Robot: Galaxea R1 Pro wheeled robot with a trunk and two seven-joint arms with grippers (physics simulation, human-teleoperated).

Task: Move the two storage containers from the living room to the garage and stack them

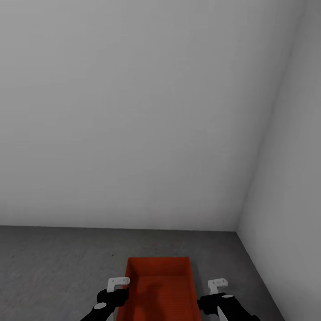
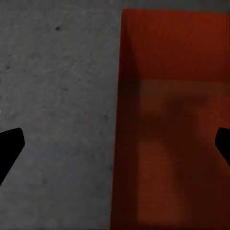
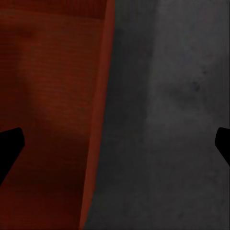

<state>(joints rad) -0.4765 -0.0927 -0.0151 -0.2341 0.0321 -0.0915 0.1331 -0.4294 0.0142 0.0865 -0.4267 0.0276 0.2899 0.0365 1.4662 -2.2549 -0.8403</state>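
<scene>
Both pincers stand apart. The left pincer straddles the left wall of the storage container, the right pincer the right wall, apparently just above the rims. The container sits low in the frame on the grey floor, near white walls.

The right pincer is spread wide, with one dark fingertip over the ribbed inside of a red-orange bin and the other over the speckled grey concrete floor. The bin's side wall runs between the two fingertips. Neither fingertip touches it.
</scene>
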